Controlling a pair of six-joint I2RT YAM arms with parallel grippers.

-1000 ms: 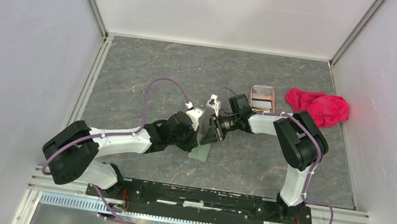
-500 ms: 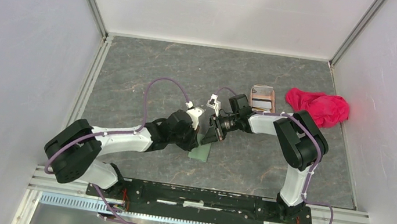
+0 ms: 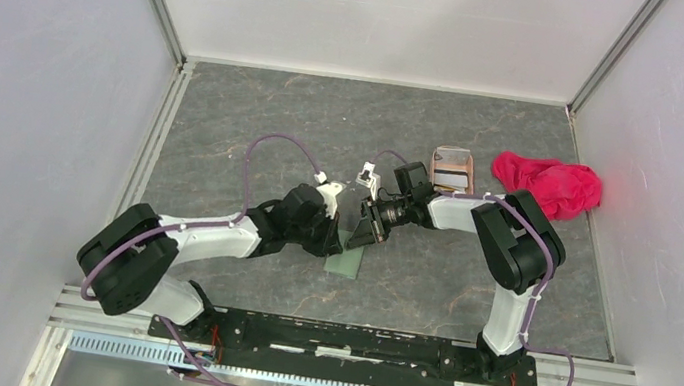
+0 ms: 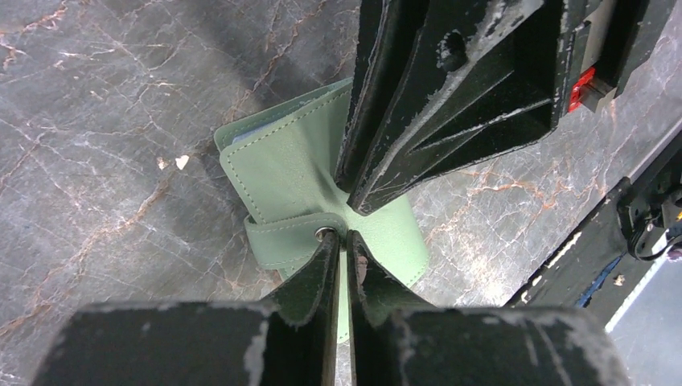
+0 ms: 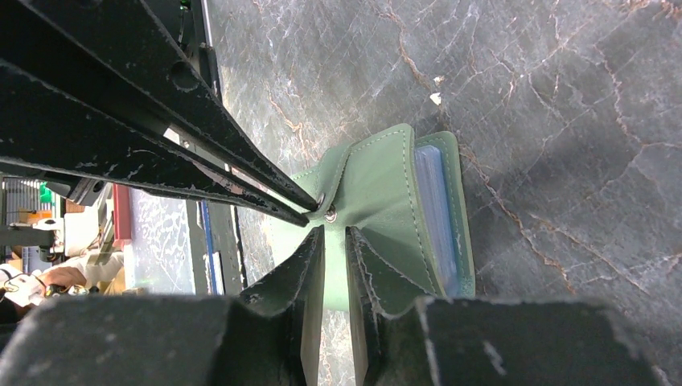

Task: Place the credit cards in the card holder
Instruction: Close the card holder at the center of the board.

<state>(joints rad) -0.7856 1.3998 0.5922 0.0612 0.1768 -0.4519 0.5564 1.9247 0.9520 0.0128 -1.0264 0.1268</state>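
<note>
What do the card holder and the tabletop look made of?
The card holder looks like matte sage-green leather or faux leather, judging by its stitched edges and smooth, soft fold. The tabletop looks like grey stone or stone-print laminate, with pale and rusty veins and a faint sheen.

card holder (image 3: 346, 260) flat on the table (image 3: 259, 111) near its middle, left gripper (image 4: 344, 238) and right gripper (image 5: 334, 231) meeting over it from opposite sides, tray (image 3: 451, 169) behind to the right, cloth (image 3: 546, 184) just right of the tray
</note>
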